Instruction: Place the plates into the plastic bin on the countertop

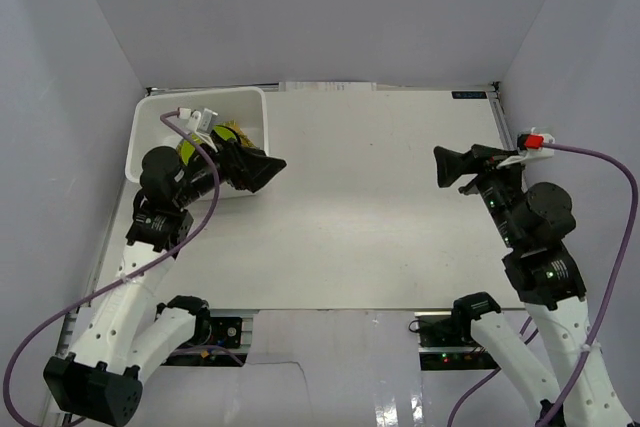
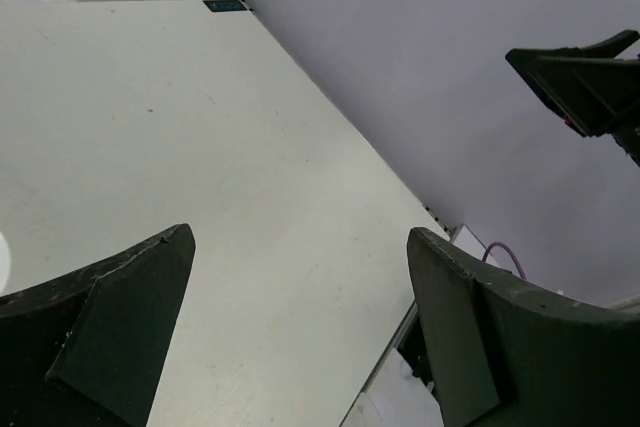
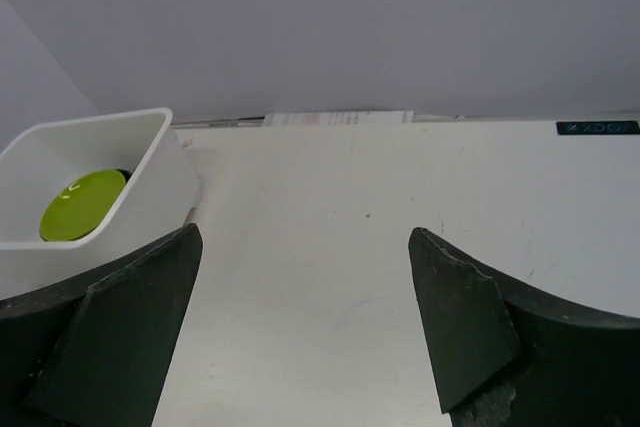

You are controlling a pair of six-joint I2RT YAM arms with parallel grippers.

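Just behind the left pincer (image 1: 268, 175), whose jaws stand apart and empty, sits the white bin (image 1: 143, 152) with rounded corners. A round lime-green plate (image 1: 188, 151) lies flat inside it. Across the white worktop (image 1: 360, 217), the right pincer (image 1: 446, 167) gapes too, holding nothing.

plastic bin (image 1: 148, 137) far left, plates (image 1: 187, 152) inside
the plastic bin sits in the far left corner of the countertop (image 1: 370, 207), the plates lying in it. the left gripper (image 1: 268, 173) is at its near right corner; the right gripper (image 1: 447, 169) is well apart, near the right edge.
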